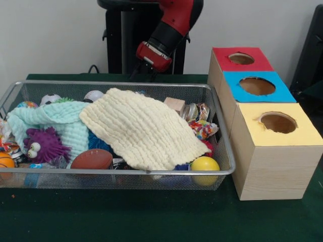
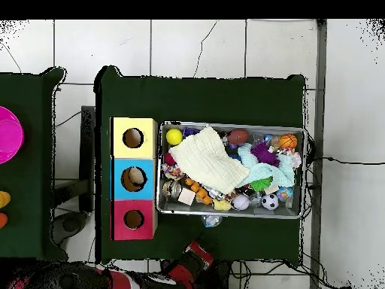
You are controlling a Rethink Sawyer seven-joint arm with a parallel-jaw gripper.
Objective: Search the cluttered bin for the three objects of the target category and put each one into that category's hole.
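the bin sat mid-table, crammed full, a cream cloth covering much. one item seemingly lay in the blue box already. the gripper hung behind the bin's far rim; couldn't tell its fingers' state.

One camera sits low across the green table, close in, facing the robot arm and its black pedestal against the far wall. The wire bin fills the foreground on the left of that view, and the three wooden boxes recede on the right. The second camera hangs high overhead, looking straight down from much farther off, with the robot's base at the bottom edge. Both views share the bin, the boxes and the arm, the overhead turned half round.
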